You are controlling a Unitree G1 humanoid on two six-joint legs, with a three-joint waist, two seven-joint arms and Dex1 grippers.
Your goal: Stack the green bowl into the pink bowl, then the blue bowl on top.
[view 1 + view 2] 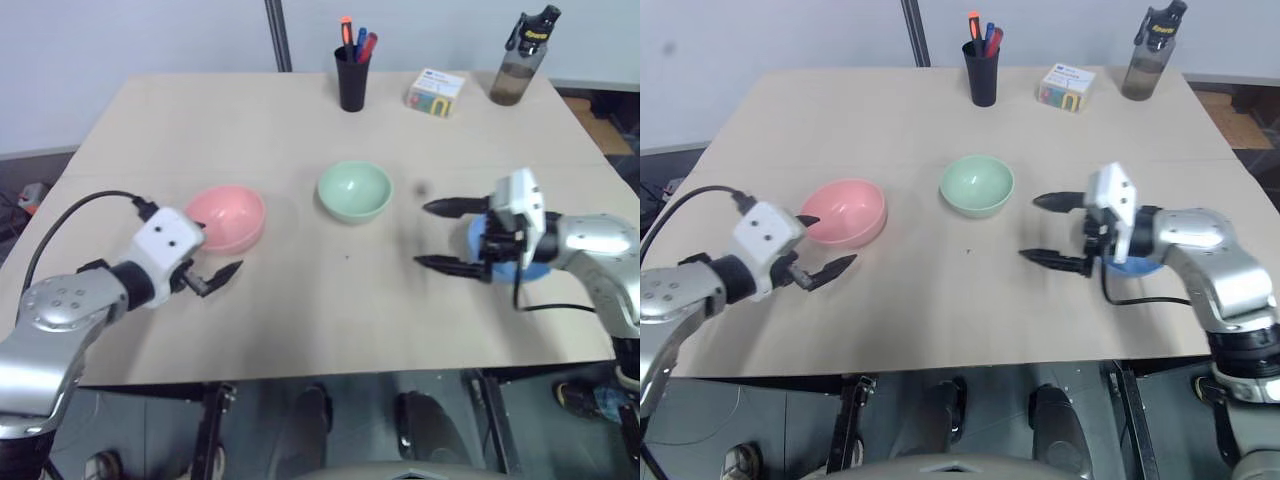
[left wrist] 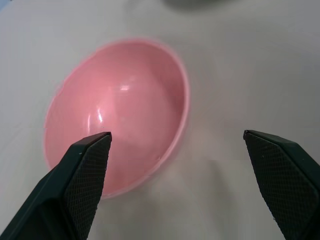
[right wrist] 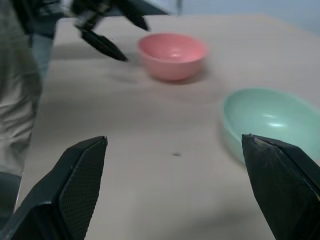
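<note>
- Head views: three bowls sit apart on the surface (image 1: 300, 330), unstacked. Pink bowl (image 1: 228, 217) on my left, green bowl (image 1: 354, 190) in the middle farther back, blue bowl (image 1: 530, 268) on my right, mostly hidden behind my right hand (image 1: 447, 236). Right hand is empty, fingers spread wide, pointing left toward the green bowl. My left hand (image 1: 222, 259) is open, empty, just beside the pink bowl's near rim. Pen cup (image 1: 352, 78), small box (image 1: 435, 92) and bottle (image 1: 521, 60) stand along the far edge.
- Left wrist view: fingers wide apart, pink bowl ahead, empty.
- Right wrist view: fingers wide apart; green bowl close, pink bowl beyond, left hand beside it.
</note>
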